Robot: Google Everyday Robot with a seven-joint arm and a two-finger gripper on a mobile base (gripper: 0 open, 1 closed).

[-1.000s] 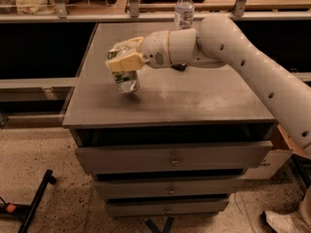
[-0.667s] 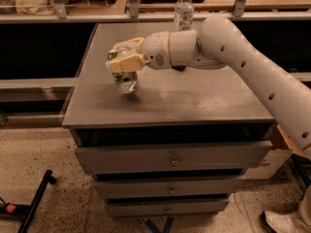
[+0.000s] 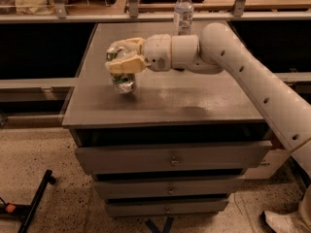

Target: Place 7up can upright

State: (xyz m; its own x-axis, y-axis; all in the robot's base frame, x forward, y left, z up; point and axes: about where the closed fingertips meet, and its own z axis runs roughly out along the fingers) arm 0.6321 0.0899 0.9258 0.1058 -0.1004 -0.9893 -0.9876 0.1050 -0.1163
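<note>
Camera view takes in the drawer cabinet point(image 3: 204, 103), its three drawers point(image 3: 170, 157) pushed in so their contents are hidden; a capped clear water bottle point(image 3: 183, 14) stands at the back edge of the top. The gripper point(image 3: 122, 62), on the arm point(image 3: 252, 76) reaching in from the right, sits over the top's left part with its beige fingers point(image 3: 129, 65) clamped on the 7up can point(image 3: 122, 81); the can's upper half lies between them, its silver lower end showing below, seemingly at or just above the surface.
</note>
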